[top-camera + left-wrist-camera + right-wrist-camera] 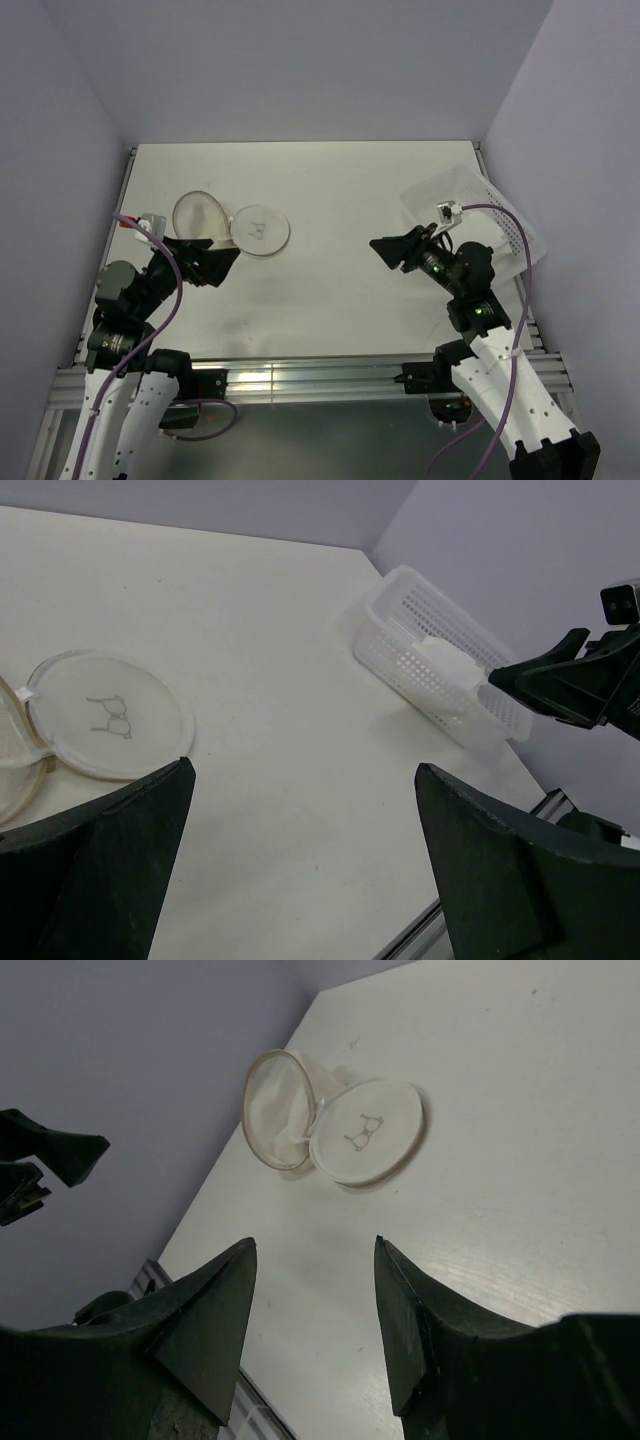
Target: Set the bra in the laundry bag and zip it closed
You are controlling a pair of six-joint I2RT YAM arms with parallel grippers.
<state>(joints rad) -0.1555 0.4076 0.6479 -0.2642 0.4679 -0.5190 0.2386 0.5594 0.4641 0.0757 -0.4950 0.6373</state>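
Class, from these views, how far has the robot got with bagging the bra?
Done: the laundry bag lies open, its lid flipped flat beside it. In hand: nothing; the left gripper and right gripper hover open and empty. Left: everything else. White fabric, apparently the bra, sits in the perforated tray on the right; it needs moving into the bag, then zipping.

Even, soft overhead light makes the pale worktop (330, 270) bright without glare. Shadows are faint. Wrist views show close, dark, slightly blurred claw fingers (90, 880); distant objects stay sharp.
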